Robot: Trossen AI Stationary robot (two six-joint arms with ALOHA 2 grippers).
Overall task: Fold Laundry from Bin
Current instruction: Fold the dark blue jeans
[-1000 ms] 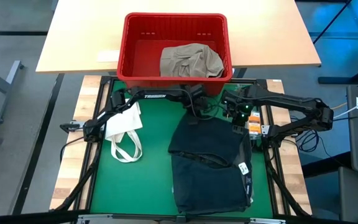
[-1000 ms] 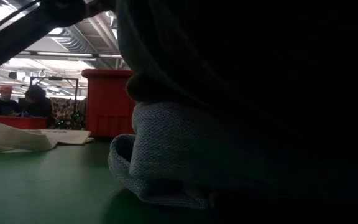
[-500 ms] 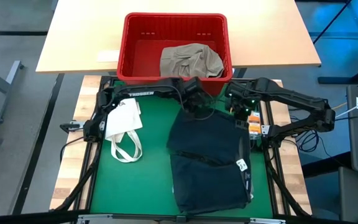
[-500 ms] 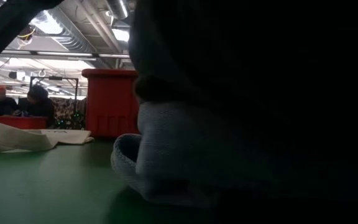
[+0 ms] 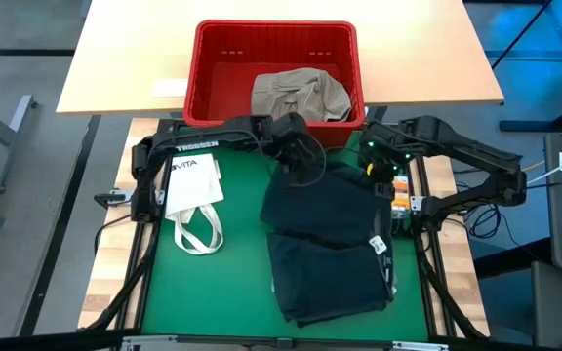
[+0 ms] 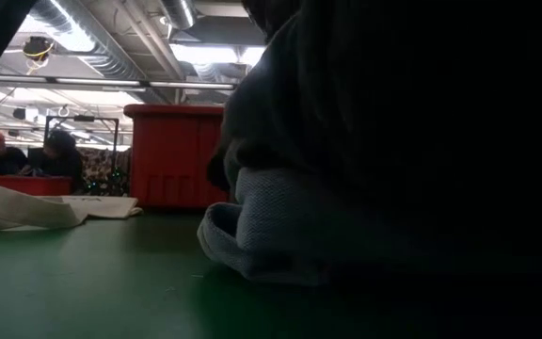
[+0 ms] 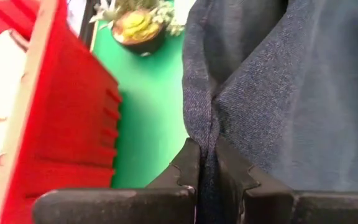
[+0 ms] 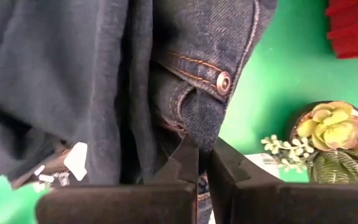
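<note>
A dark denim garment (image 5: 325, 244) from the laundry hangs by its far end from both grippers, and its near half lies folded on the green mat (image 5: 213, 283). My left gripper (image 7: 207, 152) is shut on its far left part and my right gripper (image 8: 202, 152) on its far right part. In the low view the hanging cloth (image 6: 393, 122) fills the right side, with a fold (image 6: 271, 235) resting on the mat. The red bin (image 5: 274, 73) stands beyond the mat with a khaki piece (image 5: 299, 95) lying in it. My left gripper pinches a bunched vertical fold of the dark cloth (image 7: 202, 124) between its two fingers, slanting down from above. The cloth hangs below the fingers. Its lower part lies on the mat. My right gripper pinches the denim waistband (image 8: 194, 118) just below the metal button (image 8: 223, 82), between its two fingers, pointing almost straight down. The cloth hangs from the hold in several gathered layers. The near end lies on the mat.
A white tote bag (image 5: 192, 195) with loop handles lies on the mat's left side. A small potted succulent (image 8: 328, 134) stands at the mat's right edge near the right gripper. In the low view, people (image 6: 26, 155) sit in the room behind.
Both grippers have risen and moved slightly toward the bin, staying shut on the garment. Its far end has lifted higher off the mat. The near end has slid a little toward the far edge and still lies on the mat.
</note>
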